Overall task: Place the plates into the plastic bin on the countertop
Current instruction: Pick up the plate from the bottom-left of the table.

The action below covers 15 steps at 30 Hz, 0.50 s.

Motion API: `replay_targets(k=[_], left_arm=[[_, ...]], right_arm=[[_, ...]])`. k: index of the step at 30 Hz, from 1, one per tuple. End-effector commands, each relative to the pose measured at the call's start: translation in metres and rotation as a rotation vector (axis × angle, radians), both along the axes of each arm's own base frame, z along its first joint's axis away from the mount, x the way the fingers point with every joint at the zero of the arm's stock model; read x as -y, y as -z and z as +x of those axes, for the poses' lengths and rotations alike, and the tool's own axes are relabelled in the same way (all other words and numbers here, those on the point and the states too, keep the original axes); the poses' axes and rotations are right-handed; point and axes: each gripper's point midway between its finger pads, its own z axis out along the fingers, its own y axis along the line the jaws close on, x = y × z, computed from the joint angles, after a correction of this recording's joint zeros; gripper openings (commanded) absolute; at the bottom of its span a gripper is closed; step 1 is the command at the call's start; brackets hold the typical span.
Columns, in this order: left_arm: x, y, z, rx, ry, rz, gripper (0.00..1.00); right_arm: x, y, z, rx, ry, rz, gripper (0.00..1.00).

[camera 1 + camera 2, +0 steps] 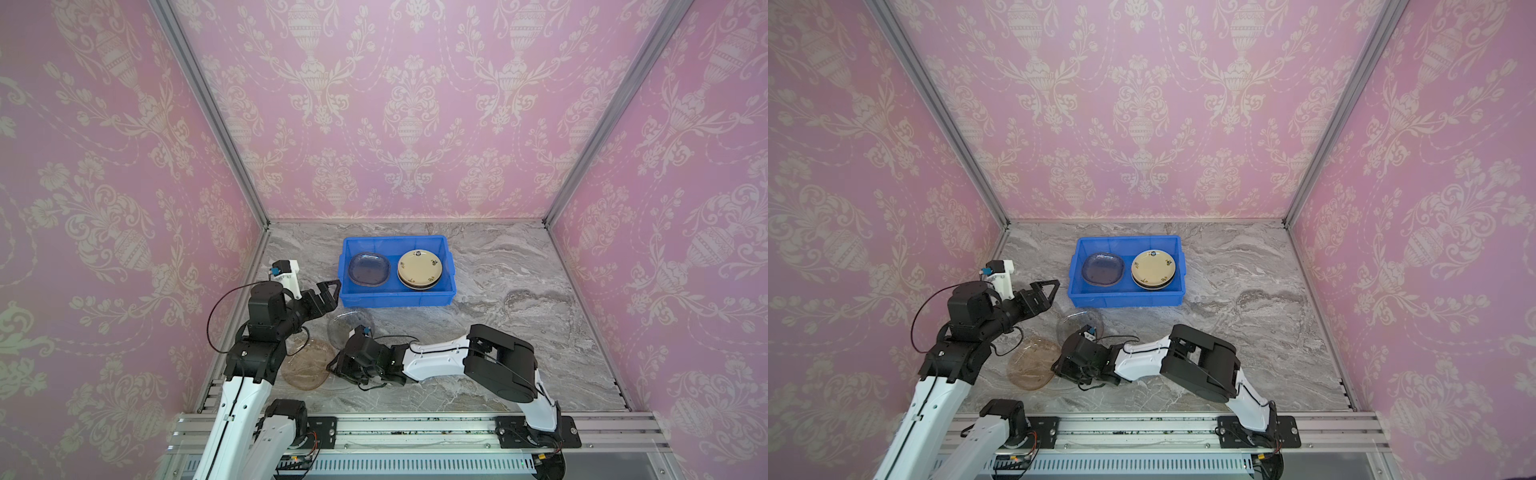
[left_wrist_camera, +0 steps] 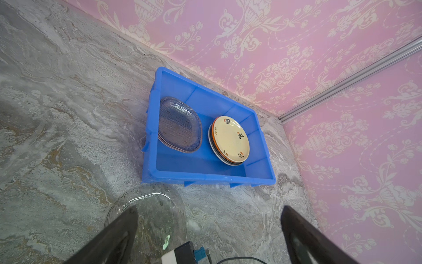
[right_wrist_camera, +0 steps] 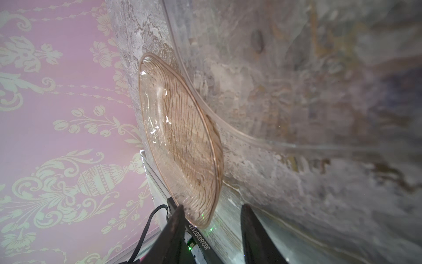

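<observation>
Toward the back edge of the countertop (image 1: 519,332), at its middle, the bin (image 1: 395,300) holds most of what we can count. A stack (image 2: 212,137) topped by a cream plate (image 1: 419,266) fills its right half, with orange and dark rims showing beneath. A grey glass plate (image 1: 369,270), perhaps more than one, lies in its left half. Outside the bin are a clear plate (image 1: 345,322) just before the front wall and an amber plate (image 1: 309,365) nearer the front-left corner. We think there is a further clear one, whose rim (image 3: 239,134) curves past the amber plate in the right wrist view. So we judge the task well past half, with two or three glass plates to go and the amber plate the one in hand. Our right arm reaches from its base on the front edge, elbow raised and folded, forearm low and running leftward, wrist rolled onto its side. The right gripper (image 3: 212,208) brackets the amber plate's near rim with jaws part-way apart. A gap shows on one side of the rim, and we cannot tell whether they pinch it. Our left arm stands up from the front-left corner, bent at the elbow. The left gripper (image 1: 332,296) hovers beside the bin's front-left corner, pointing at the bin, jaws spread wide and empty.
</observation>
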Motion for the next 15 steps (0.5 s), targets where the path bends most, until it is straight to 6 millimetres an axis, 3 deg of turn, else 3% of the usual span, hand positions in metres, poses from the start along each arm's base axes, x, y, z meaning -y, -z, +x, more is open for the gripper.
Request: replay_targets(k=[1, 6, 11, 15], left_arm=[[0.006, 0.006, -0.005, -0.009, 0.038, 0.016, 0.99], [0.008, 0.009, -0.006, -0.016, 0.044, 0.024, 0.99], [0.009, 0.01, -0.007, -0.017, 0.048, 0.029, 0.99], [0.009, 0.009, -0.007, -0.012, 0.044, 0.034, 0.99]], right_arm=[[-0.008, 0.014, -0.005, -0.055, 0.0, -0.009, 0.4], [-0.01, 0.027, -0.006, -0.106, 0.017, -0.016, 0.32], [-0.01, 0.033, -0.005, -0.132, 0.026, -0.029, 0.17], [-0.011, 0.035, -0.005, -0.141, 0.021, -0.031, 0.13]])
